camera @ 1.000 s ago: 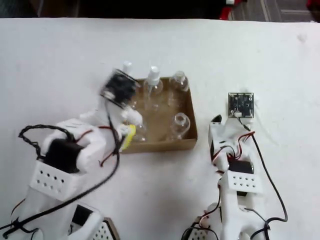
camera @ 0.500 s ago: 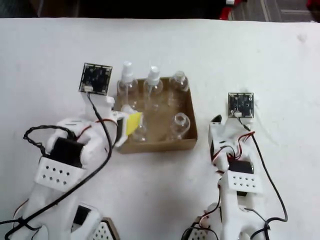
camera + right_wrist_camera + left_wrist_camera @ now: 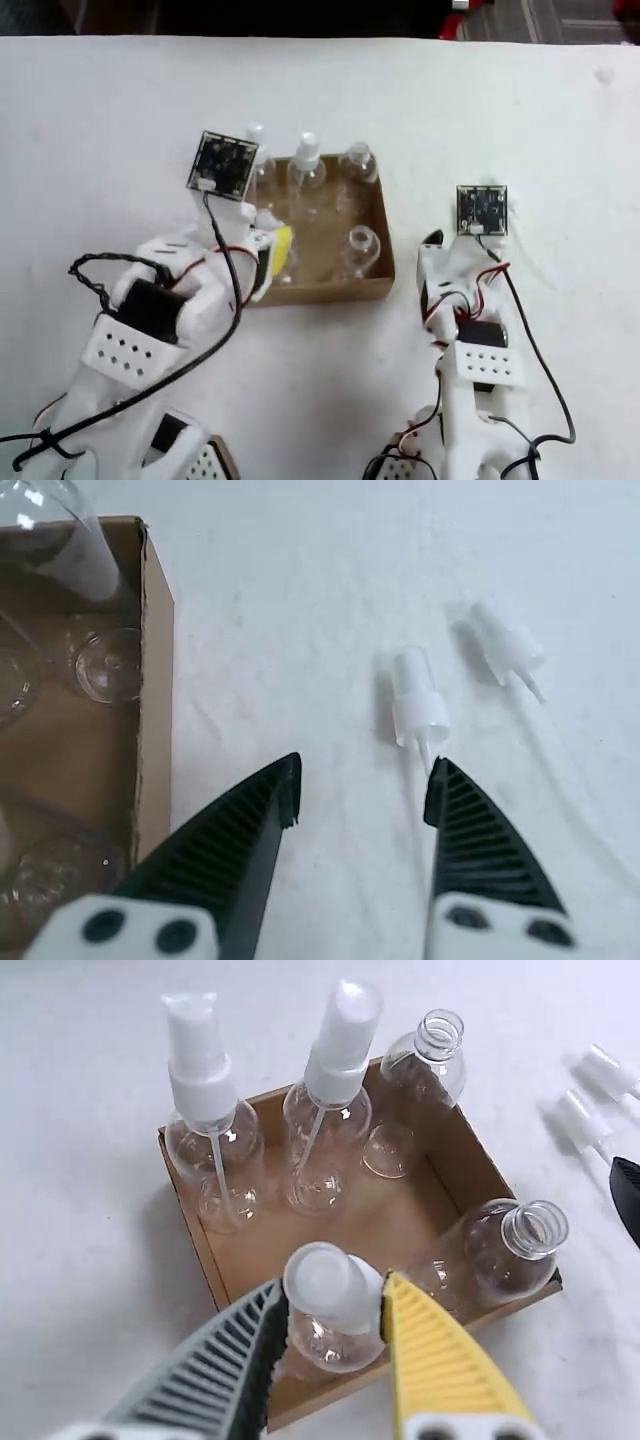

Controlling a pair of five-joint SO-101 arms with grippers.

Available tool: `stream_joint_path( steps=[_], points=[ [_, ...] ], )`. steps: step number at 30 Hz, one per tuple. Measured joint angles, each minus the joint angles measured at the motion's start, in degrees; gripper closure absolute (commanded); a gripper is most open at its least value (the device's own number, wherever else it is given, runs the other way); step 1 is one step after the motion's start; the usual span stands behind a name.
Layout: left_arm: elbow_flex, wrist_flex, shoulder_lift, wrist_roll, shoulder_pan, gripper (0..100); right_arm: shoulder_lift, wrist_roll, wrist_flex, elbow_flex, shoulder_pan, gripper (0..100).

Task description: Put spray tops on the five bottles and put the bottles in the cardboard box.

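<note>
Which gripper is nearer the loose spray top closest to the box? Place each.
Right. Right gripper hangs open beside the spray top; left gripper grips a capped bottle inside the box.

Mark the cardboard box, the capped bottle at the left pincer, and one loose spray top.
cardboard box [image 3: 385, 1215], left wrist view, bare floor.
capped bottle [image 3: 325, 1280], left wrist view, white cap.
loose spray top [image 3: 418, 708], right wrist view, collar.
</note>
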Motion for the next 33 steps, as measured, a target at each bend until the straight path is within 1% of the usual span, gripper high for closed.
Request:
stream_joint_path(
  steps=[8, 14, 27, 33],
  points=[
    [0.18, -1.67, 0.0, 0.0, -0.18, 86, 0.0, 0.0, 0.0, 0.0, 0.0, 81.5],
    [0.18, -1.67, 0.0, 0.09, -0.18, 94, 0.0, 0.0, 0.0, 0.0, 0.0, 81.5],
    [0.18, -1.76, 0.0, 0.26, 0.09, 94, 0.0, 0.0, 0.0, 0.0, 0.0, 81.5],
    [0.18, -3.78, 0.0, 0.18, 0.09, 94, 0.0, 0.0, 0.0, 0.0, 0.0, 81.5]
  ],
)
